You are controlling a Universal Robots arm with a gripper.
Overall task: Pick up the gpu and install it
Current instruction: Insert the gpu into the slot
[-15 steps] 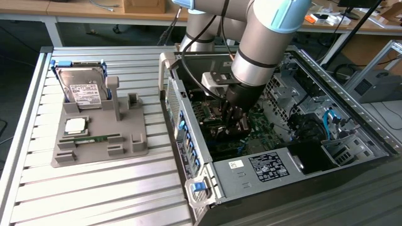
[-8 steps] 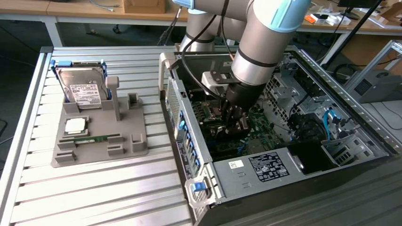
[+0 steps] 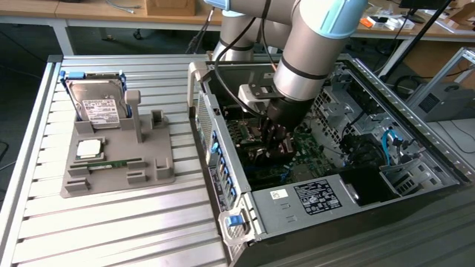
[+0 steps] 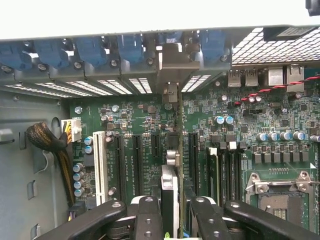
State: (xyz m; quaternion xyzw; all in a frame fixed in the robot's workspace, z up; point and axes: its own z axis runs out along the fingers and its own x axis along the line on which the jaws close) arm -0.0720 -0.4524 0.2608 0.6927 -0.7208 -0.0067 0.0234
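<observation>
My gripper (image 3: 277,146) reaches down into the open computer case (image 3: 312,194), over the green motherboard (image 3: 308,150). It is shut on the gpu (image 4: 170,187), a thin card seen edge-on between the black fingers (image 4: 149,217). The card stands upright over the expansion slots (image 4: 136,157). Its silver bracket end (image 4: 172,62) sits against the case's rear slot openings, among the blue latches (image 4: 131,50). Whether the card's lower edge is in a slot is hidden. In the exterior view the gpu (image 3: 268,150) is a dark shape under the wrist.
A grey holder (image 3: 119,167) on the slatted table left of the case carries a hard drive (image 3: 100,103), a processor chip (image 3: 89,147) and a RAM stick (image 3: 108,165). Inside the case are a white slot (image 4: 99,160), a braided cable (image 4: 47,142) and the processor socket (image 4: 277,192).
</observation>
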